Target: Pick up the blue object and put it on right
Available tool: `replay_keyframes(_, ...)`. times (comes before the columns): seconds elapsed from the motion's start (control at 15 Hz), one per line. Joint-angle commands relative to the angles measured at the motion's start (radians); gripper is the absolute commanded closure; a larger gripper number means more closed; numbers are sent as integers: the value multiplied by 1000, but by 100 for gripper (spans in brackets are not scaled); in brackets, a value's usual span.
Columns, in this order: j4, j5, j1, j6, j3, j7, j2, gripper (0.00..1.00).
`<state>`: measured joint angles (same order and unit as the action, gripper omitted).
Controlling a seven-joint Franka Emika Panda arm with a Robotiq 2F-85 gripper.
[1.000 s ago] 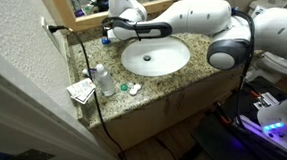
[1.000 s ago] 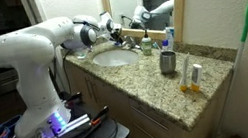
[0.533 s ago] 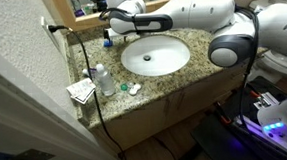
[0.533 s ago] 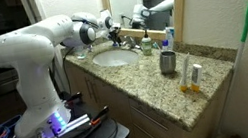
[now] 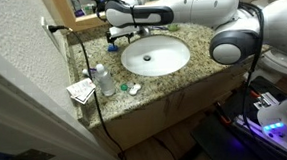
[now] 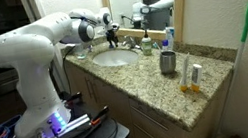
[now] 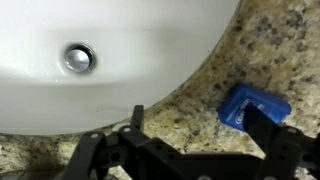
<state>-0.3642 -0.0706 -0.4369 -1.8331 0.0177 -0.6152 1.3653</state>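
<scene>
The blue object (image 7: 250, 102) is a small flat blue piece. It lies on the speckled granite counter just beside the rim of the white sink (image 7: 120, 50). In the wrist view my gripper (image 7: 200, 125) is open and empty above the counter. Its right finger partly covers the blue object's near edge, and its left finger is over the sink's rim. In both exterior views the gripper (image 5: 108, 16) (image 6: 109, 23) hovers over the back of the counter near the faucet. The blue object can be seen in one of them.
A clear plastic bottle (image 5: 102, 78), small green-and-white round pieces (image 5: 132, 88) and folded paper (image 5: 81, 90) sit at the counter's end. A black cable (image 5: 86, 63) hangs from the wall. A metal cup (image 6: 168, 63) and the faucet (image 6: 145, 43) stand by the mirror.
The arm has moved the gripper level, at the same height above the counter surface. The gripper stays open and the blue object has moved along with it; the other things have not moved.
</scene>
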Motion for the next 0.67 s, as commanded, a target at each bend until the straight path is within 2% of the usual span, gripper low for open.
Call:
replay_keyframes(0.0, 0, -15, 0, -78, 28, -14, 7, 0)
replay_keyframes(0.13, 0, -24, 5, -140, 36, 8, -3, 0)
replay_keyframes(0.2, -2, -12, 0, -99, 28, -6, 3, 0)
replay_keyframes(0.4, 2, -15, 3, -133, 34, -5, 2, 0)
replay_keyframes(0.6, 2, -2, 12, -143, 1, 165, -6, 0)
